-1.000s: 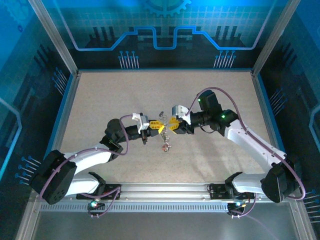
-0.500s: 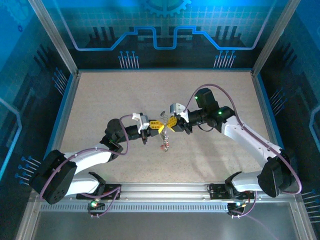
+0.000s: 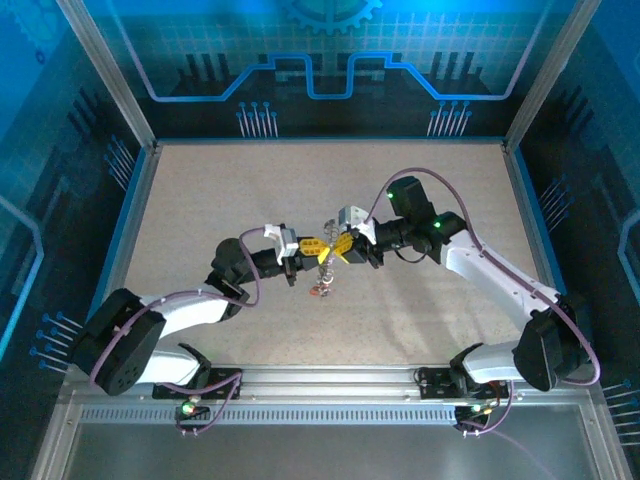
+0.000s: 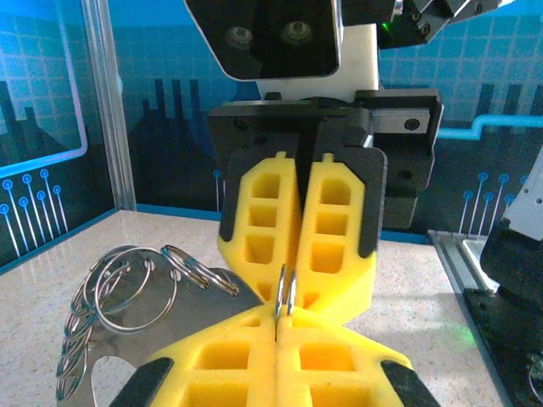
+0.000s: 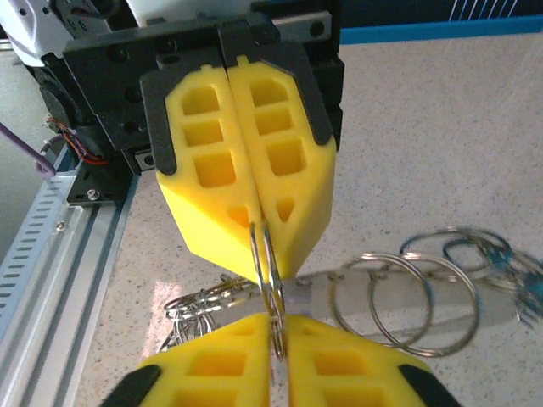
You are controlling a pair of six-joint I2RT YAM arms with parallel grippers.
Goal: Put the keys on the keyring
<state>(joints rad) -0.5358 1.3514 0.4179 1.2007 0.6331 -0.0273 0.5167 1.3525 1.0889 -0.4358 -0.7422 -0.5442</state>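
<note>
Above mid-table my left gripper (image 3: 311, 246) and right gripper (image 3: 341, 246) meet tip to tip. The left is shut on a thin metal keyring (image 3: 326, 241) and the right is closing on it. The left wrist view has the keyring (image 4: 285, 293) edge-on between my left gripper (image 4: 277, 339) and the right gripper's yellow pads (image 4: 331, 229). In the right wrist view the keyring (image 5: 270, 270) runs from my right gripper (image 5: 280, 349) up into the left gripper's pads (image 5: 212, 161). A small bunch with a reddish bit, apparently the keys (image 3: 321, 287), dangles below; single keys are too small to tell apart.
A flat silvery metal plate (image 4: 127, 339) threaded with several smaller split rings (image 4: 131, 284) hangs from the keyring. These split rings (image 5: 407, 297) and another ring cluster (image 5: 191, 309) hang over the speckled tabletop (image 5: 441, 127). The aluminium rail (image 5: 51, 263) runs along the near edge.
The right arm has shifted a little left, bringing both grippers tighter together. The dangling bunch has swung slightly left. The left gripper stays shut on the ring and the right has closed further on it.
</note>
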